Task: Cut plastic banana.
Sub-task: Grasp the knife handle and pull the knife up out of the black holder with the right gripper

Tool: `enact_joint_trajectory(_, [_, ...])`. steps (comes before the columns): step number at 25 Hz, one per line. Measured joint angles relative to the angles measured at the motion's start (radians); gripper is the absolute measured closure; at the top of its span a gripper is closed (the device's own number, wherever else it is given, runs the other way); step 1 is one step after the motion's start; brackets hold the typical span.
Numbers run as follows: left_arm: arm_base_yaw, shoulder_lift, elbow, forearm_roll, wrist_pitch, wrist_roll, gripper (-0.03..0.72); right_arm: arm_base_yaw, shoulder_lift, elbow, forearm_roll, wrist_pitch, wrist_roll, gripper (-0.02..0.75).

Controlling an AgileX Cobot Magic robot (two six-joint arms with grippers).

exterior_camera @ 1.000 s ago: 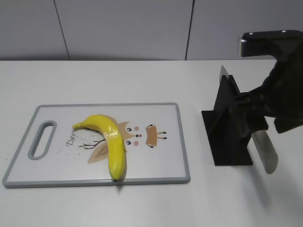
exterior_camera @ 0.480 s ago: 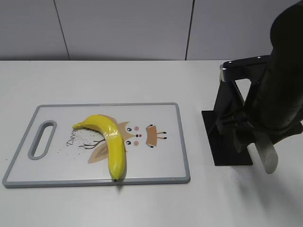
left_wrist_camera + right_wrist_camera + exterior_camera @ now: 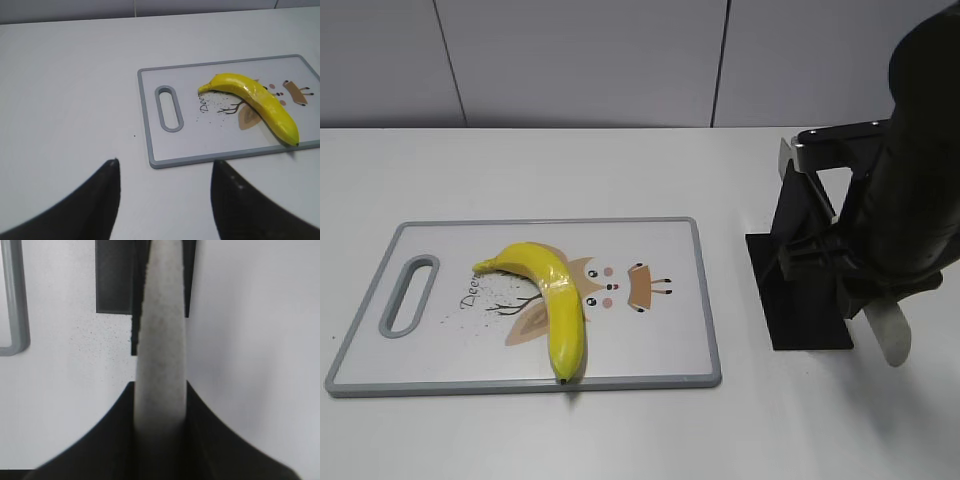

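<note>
The plastic banana (image 3: 560, 300) is glossy yellow and curved, and lies on the white cutting board (image 3: 705, 300) with its dark tip toward the front edge. It also shows in the left wrist view (image 3: 260, 100). A knife with a pale grey handle (image 3: 888, 335) sits slanted in a black stand (image 3: 800, 295). My right gripper (image 3: 858, 292) is at the stand, shut on the knife handle (image 3: 162, 340), with both fingers (image 3: 160, 385) pressed against its sides. My left gripper (image 3: 165, 162) is open and empty above the bare table, off the board's handle end. It does not show in the exterior view.
The board (image 3: 150, 125) has a grey rim, a slot handle (image 3: 408, 295) at its left end and a printed cartoon. The stand's flat base (image 3: 115, 280) rests on the white table to the right of the board. A grey panelled wall runs behind.
My right arm has lowered at the knife stand and settled over the knife handle. The knife's handle end has shifted slightly. The banana and board have not moved.
</note>
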Motion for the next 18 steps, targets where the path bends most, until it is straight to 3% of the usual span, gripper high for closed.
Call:
enact_joint_trajectory(8, [0.0, 0.0, 0.0, 0.0, 0.0, 0.0, 0.179, 0.0, 0.0, 0.0, 0.0, -0.001, 0.001, 0.55])
enact_joint_trajectory(18, [0.0, 0.0, 0.0, 0.0, 0.0, 0.0, 0.188, 0.0, -0.105, 0.0, 0.005, -0.001, 0.006, 0.551])
